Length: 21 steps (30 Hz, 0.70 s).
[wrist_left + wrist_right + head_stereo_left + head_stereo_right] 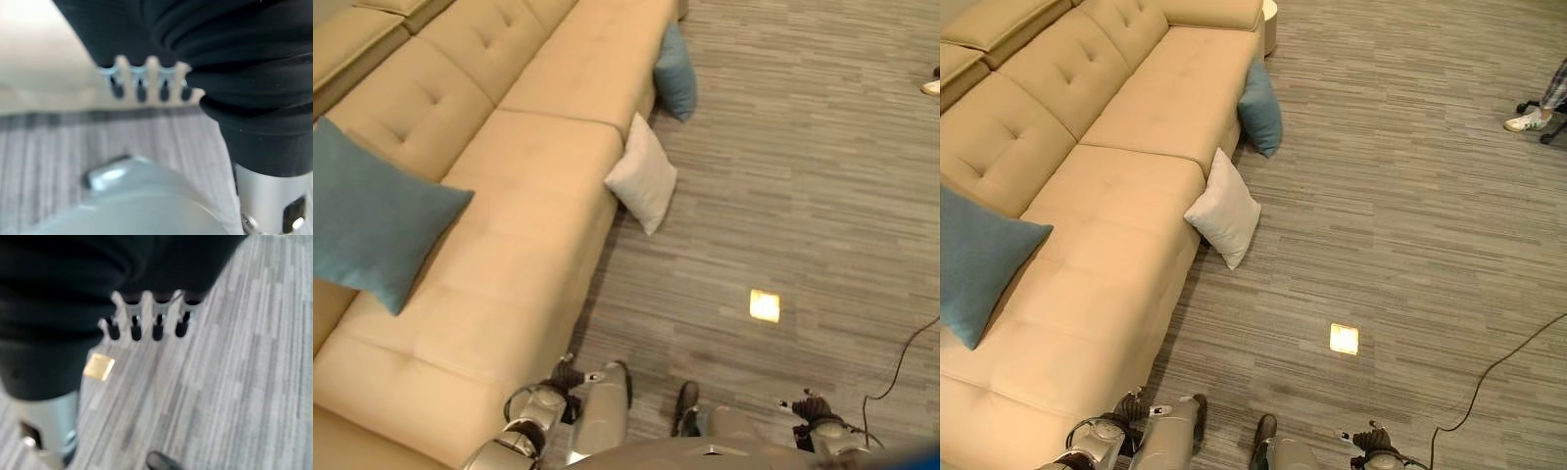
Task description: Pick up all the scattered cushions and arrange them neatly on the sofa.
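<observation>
A tan sofa (509,245) runs along the left. One blue cushion (372,220) rests on its seat against the backrest at the near left. A white cushion (643,174) stands on the floor, leaning on the sofa's front. Farther along, a second blue cushion (676,73) also leans on the sofa front from the floor. My left hand (566,376) hangs low beside the sofa's near corner, fingers (146,78) relaxed and holding nothing. My right hand (811,404) hangs over the floor at the lower right, its fingers (146,318) straight and empty.
A small brass floor plate (765,305) is set in the grey striped carpet ahead of me, to the right of the white cushion. A person's white shoe (1528,121) and a chair base show at the far right. A round white side table (1270,20) stands by the sofa's far end.
</observation>
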Available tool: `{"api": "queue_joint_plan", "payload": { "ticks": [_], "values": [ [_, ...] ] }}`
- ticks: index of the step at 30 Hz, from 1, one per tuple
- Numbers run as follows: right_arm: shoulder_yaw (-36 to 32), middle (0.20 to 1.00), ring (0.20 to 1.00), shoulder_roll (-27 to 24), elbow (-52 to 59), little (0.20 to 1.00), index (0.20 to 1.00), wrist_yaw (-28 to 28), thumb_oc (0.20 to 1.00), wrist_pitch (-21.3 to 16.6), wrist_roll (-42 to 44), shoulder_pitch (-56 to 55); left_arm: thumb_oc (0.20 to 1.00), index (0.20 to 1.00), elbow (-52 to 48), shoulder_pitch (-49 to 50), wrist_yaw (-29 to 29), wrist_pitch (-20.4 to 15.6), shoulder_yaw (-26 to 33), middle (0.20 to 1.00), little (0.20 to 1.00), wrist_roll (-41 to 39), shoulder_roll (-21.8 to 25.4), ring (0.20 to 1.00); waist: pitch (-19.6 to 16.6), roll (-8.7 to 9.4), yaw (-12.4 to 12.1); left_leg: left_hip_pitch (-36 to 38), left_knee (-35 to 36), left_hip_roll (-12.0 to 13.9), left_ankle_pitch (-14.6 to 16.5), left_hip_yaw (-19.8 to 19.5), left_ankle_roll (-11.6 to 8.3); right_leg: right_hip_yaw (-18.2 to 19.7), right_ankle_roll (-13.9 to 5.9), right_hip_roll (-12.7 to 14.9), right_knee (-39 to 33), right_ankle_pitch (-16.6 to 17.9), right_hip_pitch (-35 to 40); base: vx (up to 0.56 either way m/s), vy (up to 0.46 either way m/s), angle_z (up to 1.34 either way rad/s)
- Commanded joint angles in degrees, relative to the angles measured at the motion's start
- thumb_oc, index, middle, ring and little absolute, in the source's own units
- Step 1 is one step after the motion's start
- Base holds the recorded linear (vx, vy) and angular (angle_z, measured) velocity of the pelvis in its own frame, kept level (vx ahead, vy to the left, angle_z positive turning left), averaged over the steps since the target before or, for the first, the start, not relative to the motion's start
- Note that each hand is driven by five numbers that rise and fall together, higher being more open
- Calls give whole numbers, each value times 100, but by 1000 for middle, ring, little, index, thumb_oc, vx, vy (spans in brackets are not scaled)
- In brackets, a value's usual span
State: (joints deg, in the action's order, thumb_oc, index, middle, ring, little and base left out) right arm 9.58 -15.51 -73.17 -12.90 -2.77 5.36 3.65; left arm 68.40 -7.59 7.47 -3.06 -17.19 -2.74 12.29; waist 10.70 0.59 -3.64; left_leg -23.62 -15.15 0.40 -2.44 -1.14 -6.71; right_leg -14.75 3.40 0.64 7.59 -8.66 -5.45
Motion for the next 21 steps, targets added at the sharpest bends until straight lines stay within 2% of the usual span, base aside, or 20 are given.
{"api": "queue_joint_plan", "payload": {
  "ticks": [1,3,4,6,9,11,12,13,14,15,16,18,19,20,21],
  "values": [
    [90,1000,1000,-68,209,1000,1000,-185,1000,-12,-152,-169,1000,1000,22,12,38,-10,99,1000,1000,87,-59,1000,-18,-40,-176,-10,334,-305,-24,163,379,374,-628,-52,-387,26,607,280,32,-72],
    [127,1000,1000,-62,221,1000,1000,-186,1000,7,-196,-200,1000,1000,26,56,50,-20,123,1000,1000,40,-45,1000,-33,-32,-285,-87,522,-326,-180,203,352,574,-615,-113,-406,-65,801,352,75,-74],
    [147,1000,1000,-55,225,1000,1000,-141,1000,30,-271,-211,1000,1000,74,95,41,-14,179,1000,1000,37,-54,1000,-113,-50,-320,8,670,-298,-158,149,408,685,-625,-160,-369,-143,872,341,109,-81],
    [134,1000,1000,-23,217,1000,1000,-126,1000,54,-340,-280,1000,1000,110,152,64,12,200,1000,1000,43,-49,1000,-211,17,-338,120,586,-353,-145,118,519,754,-694,-63,-252,-184,946,309,119,-112],
    [79,1000,1000,-8,171,1000,1000,-82,1000,81,-428,-361,1000,1000,96,152,74,21,171,1000,1000,99,-41,1000,-348,105,-301,356,580,-410,35,175,630,749,-908,135,230,-147,860,270,132,-60],
    [54,1000,1000,8,166,1000,1000,-52,1000,119,-476,-375,1000,1000,18,151,89,30,153,1000,1000,117,-6,1000,-340,79,-240,552,614,-437,180,162,754,734,-1077,310,1096,127,492,216,158,-28],
    [63,1000,1000,5,235,1000,1000,-46,1000,112,-483,-329,1000,1000,-74,110,121,29,149,1000,1000,57,37,1000,-246,19,-140,742,632,-444,309,171,870,647,-1252,469,1920,611,34,134,114,-28],
    [63,1000,1000,5,235,1000,1000,-46,1000,112,-483,-329,1000,1000,-74,110,121,29,149,1000,1000,57,37,1000,-247,20,-141,740,632,-444,309,172,870,648,-1252,470,1922,610,31,122,111,-6],
    [64,1000,1000,13,263,1000,1000,-49,1000,119,-483,-287,1000,1000,-103,93,141,22,150,1000,1000,12,56,1000,-205,-53,-107,876,701,-400,357,137,905,553,-1263,544,2220,718,-216,192,87,16],
    [110,1000,1000,16,324,1000,1000,-77,1000,98,-503,-207,1000,1000,-118,66,182,-10,144,1000,1000,-67,60,1000,-133,-163,-26,1128,832,-345,450,111,928,226,-1112,718,2105,588,-595,196,82,17],
    [113,1000,1000,16,324,1000,1000,-77,1000,98,-503,-205,1000,1000,-116,64,182,-12,146,1000,1000,-68,59,1000,-108,-157,-9,1160,836,-355,458,100,925,213,-1111,730,2119,564,-565,238,28,-12],
    [168,1000,1000,-8,343,1000,1000,-73,1000,87,-517,-143,1000,1000,-90,45,167,-22,133,1000,1000,-39,51,1000,-97,-154,83,1323,940,-379,524,70,898,110,-1029,693,1464,493,-730,266,-85,-19],
    [210,1000,1000,-22,385,1000,1000,-75,1000,74,-489,-98,1000,1000,-37,-9,168,-25,113,1000,1000,12,37,1000,-9,-91,218,1512,1020,-468,623,14,854,195,-1049,664,540,763,-1102,396,-165,-3],
    [180,1000,1000,-157,351,1000,1000,-152,1000,73,-390,151,1000,1000,-11,11,124,-19,67,1000,1000,121,19,1000,21,-109,216,1637,1052,-489,699,-99,809,240,-1098,651,29,917,-1119,507,-232,5],
    [210,1000,1000,-201,393,1000,1000,-28,1000,38,-438,60,1000,1000,123,45,144,-29,164,1000,1000,198,-42,1000,47,-103,325,1803,1151,-488,771,-232,753,565,-1212,576,-407,1168,-1360,417,-213,27]
  ]
}}
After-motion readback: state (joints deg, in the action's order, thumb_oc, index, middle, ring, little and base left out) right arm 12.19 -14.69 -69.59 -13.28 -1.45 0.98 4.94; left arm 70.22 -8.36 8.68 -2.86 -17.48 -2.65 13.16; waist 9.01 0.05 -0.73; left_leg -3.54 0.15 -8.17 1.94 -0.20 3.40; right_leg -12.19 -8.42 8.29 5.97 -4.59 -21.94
